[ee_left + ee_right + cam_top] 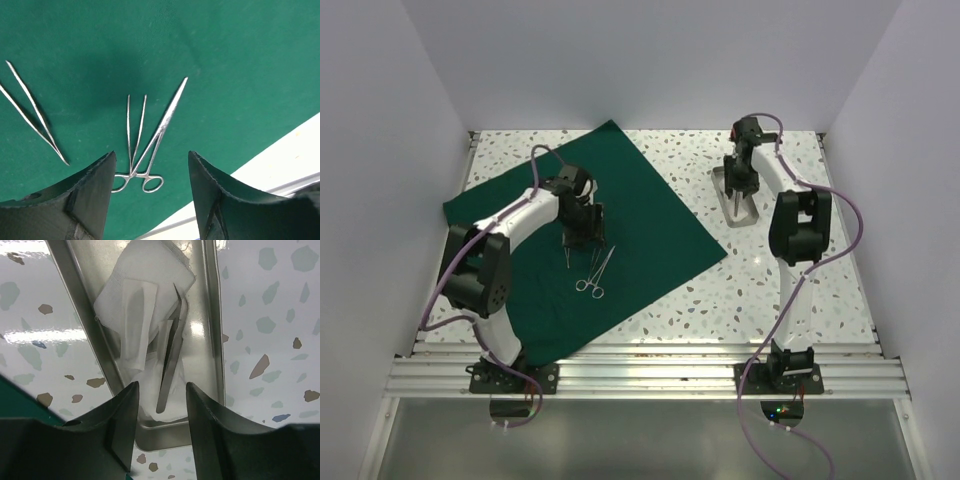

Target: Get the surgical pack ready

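Observation:
The dark green cloth [610, 230] lies spread flat on the left of the table. On it lie ring-handled forceps [592, 277], also in the left wrist view [150, 145], and thin tweezers [32, 112]. My left gripper [582, 232] hovers open and empty over the cloth just above the forceps [150, 155]. The silver metal tray [736, 200] sits at the back right; in the right wrist view the tray [95, 345] holds white pads [145, 300] and steel tweezers [172, 355]. My right gripper [740, 180] is open and empty above the tray [161, 390].
White walls close in the table on three sides. An aluminium rail [650, 375] runs along the near edge by the arm bases. Speckled tabletop [760, 290] lies between the cloth and the tray.

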`<control>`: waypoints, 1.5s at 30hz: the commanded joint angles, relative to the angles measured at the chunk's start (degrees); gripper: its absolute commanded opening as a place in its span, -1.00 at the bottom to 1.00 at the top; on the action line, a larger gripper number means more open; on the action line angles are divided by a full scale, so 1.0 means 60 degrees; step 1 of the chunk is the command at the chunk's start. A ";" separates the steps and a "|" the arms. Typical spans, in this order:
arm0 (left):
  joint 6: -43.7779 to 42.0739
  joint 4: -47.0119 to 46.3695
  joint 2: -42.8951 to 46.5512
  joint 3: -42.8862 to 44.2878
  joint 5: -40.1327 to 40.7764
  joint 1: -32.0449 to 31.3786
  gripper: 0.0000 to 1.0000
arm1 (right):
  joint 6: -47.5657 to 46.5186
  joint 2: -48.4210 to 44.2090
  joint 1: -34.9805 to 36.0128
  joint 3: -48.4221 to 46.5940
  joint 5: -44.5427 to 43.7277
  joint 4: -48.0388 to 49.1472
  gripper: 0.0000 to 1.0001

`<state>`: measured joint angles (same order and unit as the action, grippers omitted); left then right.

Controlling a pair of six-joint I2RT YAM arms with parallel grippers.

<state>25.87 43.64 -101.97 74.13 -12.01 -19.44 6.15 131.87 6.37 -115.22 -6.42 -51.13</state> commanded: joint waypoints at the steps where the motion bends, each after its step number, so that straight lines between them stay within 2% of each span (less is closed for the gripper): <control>1: -0.0181 0.0169 -0.0274 -0.0123 0.0346 -0.0231 0.23 | 0.0599 -0.0795 0.0095 -0.0660 0.0480 -0.0501 -0.06; 3: -0.0108 0.0081 -0.0348 -0.0123 0.0405 -0.0290 0.15 | 0.0921 -0.1598 0.0241 -0.0427 0.1008 -0.0370 -0.05; 10: -0.0005 -0.0007 -0.0773 -0.0137 0.0859 -0.0495 0.00 | 0.1743 -0.4047 0.0826 0.2092 0.2825 0.0524 -0.03; 22: 0.0142 -0.0461 -0.1154 -0.0592 0.1210 -0.0539 -0.23 | 0.1919 -0.5894 0.1984 0.4437 0.3281 0.0876 -0.03; 28: 0.0040 -0.0535 -0.1388 -0.0563 0.1240 -0.0539 -0.59 | 0.1948 -0.6041 0.2087 0.4804 0.3471 0.0847 -0.03; 33: 0.0010 -0.0447 -0.1257 -0.0460 0.1153 -0.0525 -1.00 | 0.2080 -0.5983 0.2190 0.4848 0.3969 0.1051 -0.03; 35: 0.0068 -0.0374 -0.1009 -0.0314 0.1065 -0.0539 -1.00 | 0.2080 -0.5910 0.2219 0.4877 0.4669 0.1299 -0.03; 38: 0.0273 -0.0096 -0.0556 0.0081 0.0787 -0.0525 -1.00 | 0.2298 -0.5705 0.2234 0.5154 0.6145 0.2000 0.07; 41: 0.0449 -0.0080 -0.0043 0.0491 -0.0002 -0.0524 -1.00 | 0.2723 -0.5529 0.2409 0.5637 0.6985 0.2982 0.16; 43: 0.0683 -0.0533 0.0193 0.0565 -0.1173 -0.0524 -1.00 | 0.3176 -0.5499 0.2541 0.6324 0.8126 0.3932 0.21; 45: 0.1165 -0.1247 0.0486 0.0492 -0.2385 -0.0524 -1.00 | 0.4360 -0.5529 0.2629 0.7244 0.9294 0.5937 0.24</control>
<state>28.86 42.44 -104.57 74.59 -14.04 -22.33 23.79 98.94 20.97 -77.30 35.22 -31.35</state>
